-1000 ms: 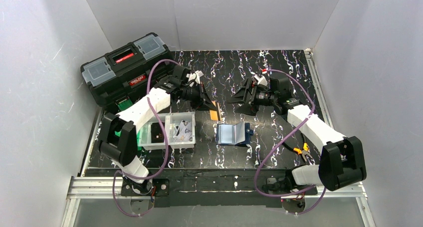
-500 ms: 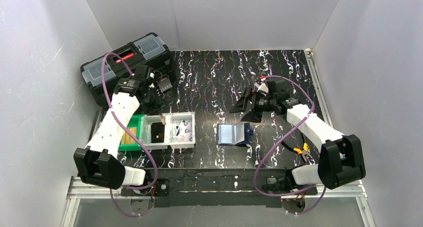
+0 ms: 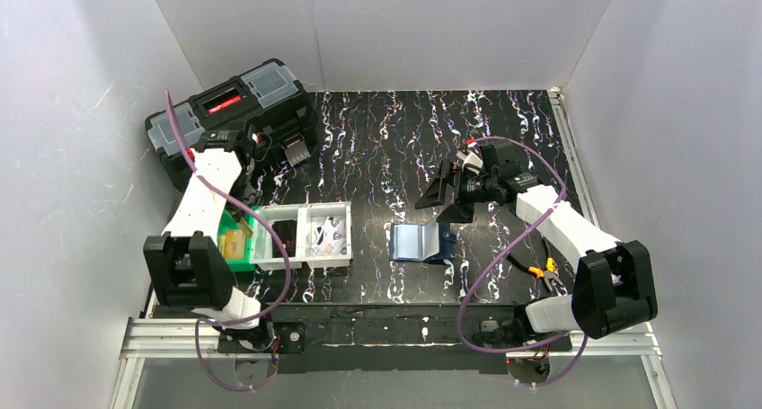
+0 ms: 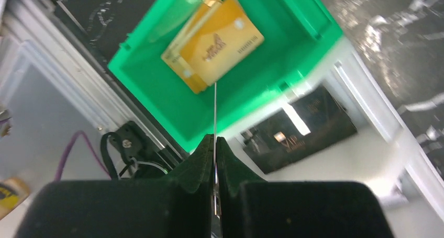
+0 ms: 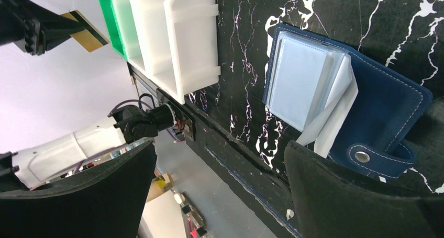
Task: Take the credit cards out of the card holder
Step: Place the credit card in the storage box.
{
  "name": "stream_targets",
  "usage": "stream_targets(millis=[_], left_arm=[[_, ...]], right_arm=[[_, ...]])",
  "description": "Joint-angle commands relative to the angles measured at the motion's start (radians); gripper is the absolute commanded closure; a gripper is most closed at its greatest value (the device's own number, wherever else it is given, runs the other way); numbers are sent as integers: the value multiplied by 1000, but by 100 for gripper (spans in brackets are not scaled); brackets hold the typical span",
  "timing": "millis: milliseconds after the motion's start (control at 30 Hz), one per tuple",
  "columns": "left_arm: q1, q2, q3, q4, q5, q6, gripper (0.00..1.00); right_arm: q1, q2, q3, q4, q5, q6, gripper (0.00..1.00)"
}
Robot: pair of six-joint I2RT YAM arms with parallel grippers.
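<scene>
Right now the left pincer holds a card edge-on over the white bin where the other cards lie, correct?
No, the bin is green, not white. The left wrist view shows the left pincer shut on a card above it, the other cards lying inside.

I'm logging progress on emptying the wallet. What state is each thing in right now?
card holder: spread open, no card showing in its pockets.
left pincer: shut on the held card.
held card: clamped edge-on, over the green bin.
binned cards: stacked flat in the green bin.
right pincer: open, holding nothing.
toolbox: lid closed.
</scene>
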Motion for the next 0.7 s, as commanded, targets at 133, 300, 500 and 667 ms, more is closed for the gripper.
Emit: stream_targets(millis=[133,300,500,667], left_arm=[[12,122,56,-99,-273,-155,100],[51,182,56,-90,-321,-150,100],[53,216,15,-53,-373,-137,100],[54,218,-22,-24,-375,-123,72]], right_arm=[[1,-24,35,3,-45,-23,2],[1,-31,30,8,-54,-22,2],[1,-28,24,14,-66,-23,1],[1,-23,23,19,-69,-20,2]])
